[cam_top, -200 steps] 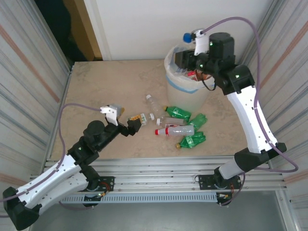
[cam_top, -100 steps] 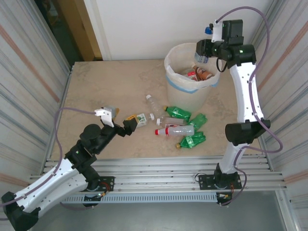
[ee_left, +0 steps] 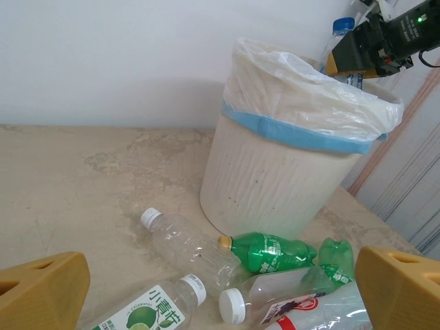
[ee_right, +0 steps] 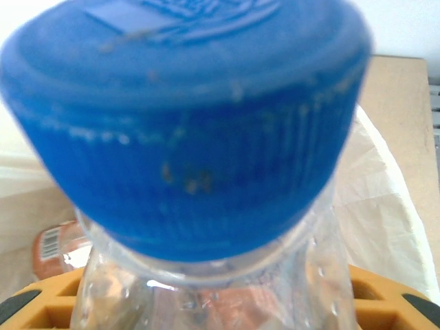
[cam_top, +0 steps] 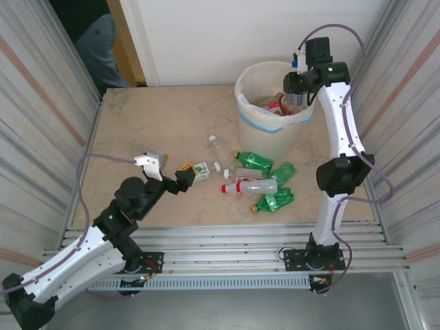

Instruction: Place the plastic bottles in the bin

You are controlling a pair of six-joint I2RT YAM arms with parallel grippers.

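Note:
The bin (cam_top: 269,132) stands at the back right, a cream bucket with a liner bag and a blue band; some bottles lie inside it. My right gripper (cam_top: 297,88) hangs over its right rim, shut on a clear bottle with a blue cap (ee_right: 185,117), which stands up between the yellow fingers (ee_right: 392,297). That cap (ee_left: 342,26) pokes up above the bin's rim. Several bottles lie on the table before the bin: a clear one (cam_top: 218,150), green ones (cam_top: 254,162), a red-capped one (cam_top: 249,187) and a lime-label one (cam_top: 201,168). My left gripper (cam_top: 184,177) is open just left of the lime-label bottle (ee_left: 148,309).
Corrugated side walls close in the table on the left and right, and a white wall stands behind the bin. The table's left half (cam_top: 148,130) is bare marble. A metal rail (cam_top: 227,237) runs along the near edge.
The right arm has straightened up and carried the blue-capped bottle from over the bin's middle to its right rim. The left arm shifted slightly and then held still.

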